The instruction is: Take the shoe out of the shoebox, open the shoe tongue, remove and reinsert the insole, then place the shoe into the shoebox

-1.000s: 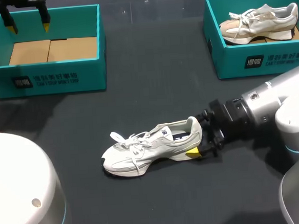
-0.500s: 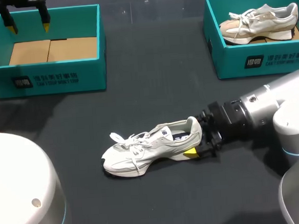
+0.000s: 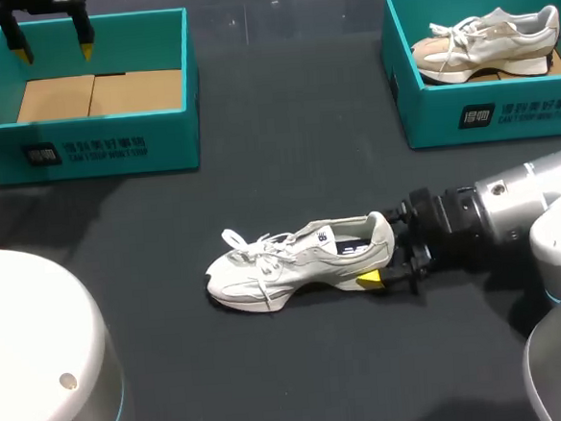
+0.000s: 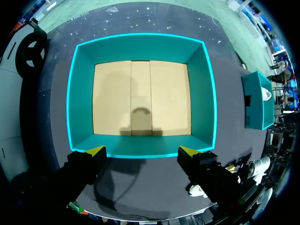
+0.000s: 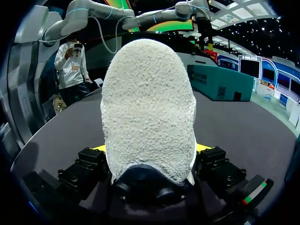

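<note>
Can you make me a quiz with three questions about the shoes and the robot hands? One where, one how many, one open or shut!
1. Where is the white shoe at the right gripper? A in a box; B on the table; C in the air.
2. How many shoes show? A one; B three; C two.
3. The left gripper is: A open; B shut on a shoe; C shut on a lace.
Answers: 1 B, it rests on the dark table. 2 C, that one plus a second shoe in the right shoebox. 3 A, its yellow tips stand apart over the left shoebox.
</note>
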